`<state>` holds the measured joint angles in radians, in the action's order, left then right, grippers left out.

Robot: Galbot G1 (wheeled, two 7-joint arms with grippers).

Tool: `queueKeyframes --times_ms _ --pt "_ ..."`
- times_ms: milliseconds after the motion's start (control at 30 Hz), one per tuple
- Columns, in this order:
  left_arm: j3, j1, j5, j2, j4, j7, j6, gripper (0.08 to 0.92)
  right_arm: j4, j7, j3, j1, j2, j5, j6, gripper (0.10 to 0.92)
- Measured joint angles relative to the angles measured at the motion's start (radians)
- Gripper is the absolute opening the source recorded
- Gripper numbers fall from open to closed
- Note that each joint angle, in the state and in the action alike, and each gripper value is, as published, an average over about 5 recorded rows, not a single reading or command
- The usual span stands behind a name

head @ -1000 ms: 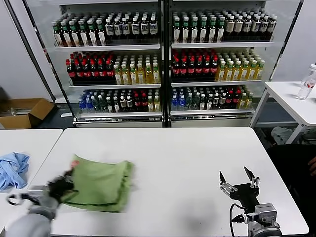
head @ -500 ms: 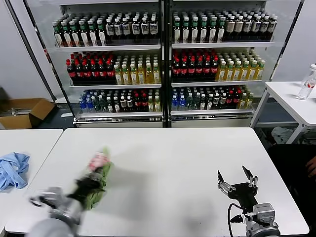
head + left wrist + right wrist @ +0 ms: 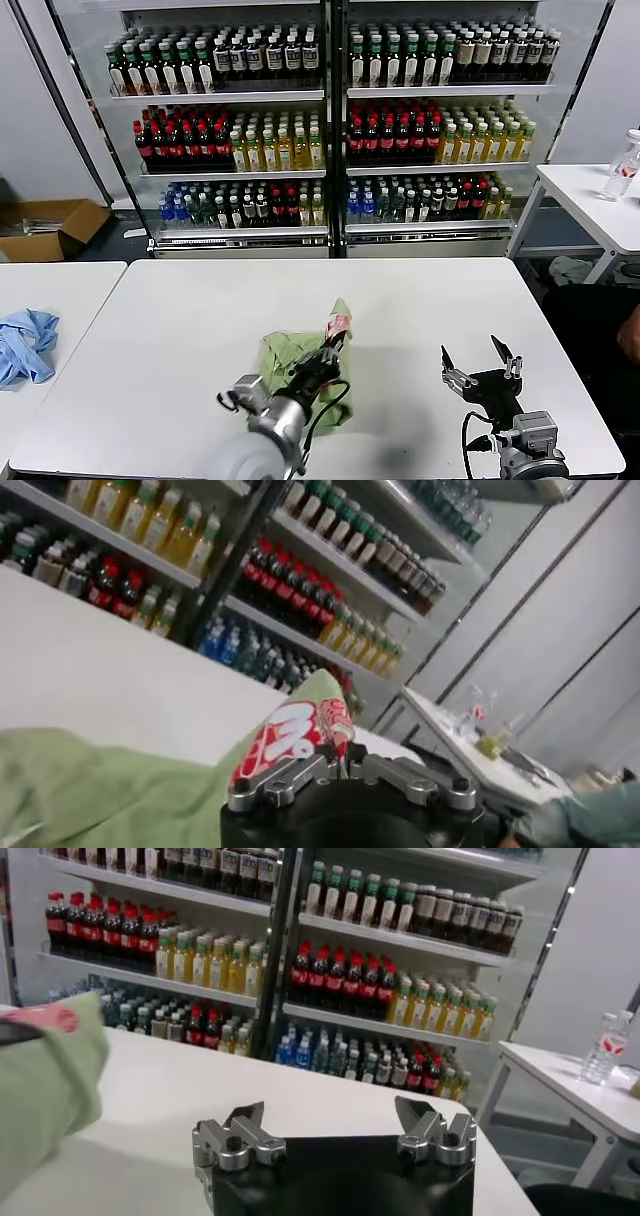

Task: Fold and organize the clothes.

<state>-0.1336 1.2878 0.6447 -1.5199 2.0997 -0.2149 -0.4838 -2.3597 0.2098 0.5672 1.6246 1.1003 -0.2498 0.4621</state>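
Head view: left pincer [image 3: 322,362] clamped on polo shirt [image 3: 290,362]; right pincer [image 3: 481,366] apart, blue cloth [image 3: 25,343] aside.

Your robot's left arm [image 3: 245,455] is a smooth grey shell ending in a black gripper [image 3: 318,368] with silver, screw-studded knuckles. The right gripper [image 3: 482,368] matches it, trailing a black cable [image 3: 468,432].

White lettering on the shirt, labels on the bottles
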Motion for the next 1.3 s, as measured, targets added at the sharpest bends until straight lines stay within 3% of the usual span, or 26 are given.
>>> queueKeyframes --times_ms 167,300,500,767,1033,1300 --pt "0.037 -0.043 -0.028 -0.019 -0.039 -0.001 0.033 0.236 0.004 0.0 -0.002 -0.01 -0.01 -0.004 0.006 0.823" --pt "0.042 -0.052 -0.065 0.007 -0.033 0.025 0.059 0.366 0.013 0.0 -0.008 -0.024 -0.017 -0.01 0.009 0.823" --pt "-0.025 -0.026 -0.138 0.114 0.013 0.086 0.12 0.539 0.043 0.001 -0.036 -0.06 -0.014 -0.032 0.016 0.823" --pt "-0.258 0.026 -0.195 0.281 0.009 0.157 0.204 0.768 0.157 0.017 -0.135 -0.167 0.013 -0.161 0.062 0.822" --pt "-0.438 0.027 -0.189 0.375 -0.02 0.185 0.22 0.822 0.313 -0.007 -0.233 -0.301 0.041 -0.256 0.09 0.817" --pt "-0.505 0.029 -0.188 0.402 -0.042 0.203 0.223 0.823 0.427 -0.035 -0.275 -0.372 0.052 -0.334 0.101 0.62"
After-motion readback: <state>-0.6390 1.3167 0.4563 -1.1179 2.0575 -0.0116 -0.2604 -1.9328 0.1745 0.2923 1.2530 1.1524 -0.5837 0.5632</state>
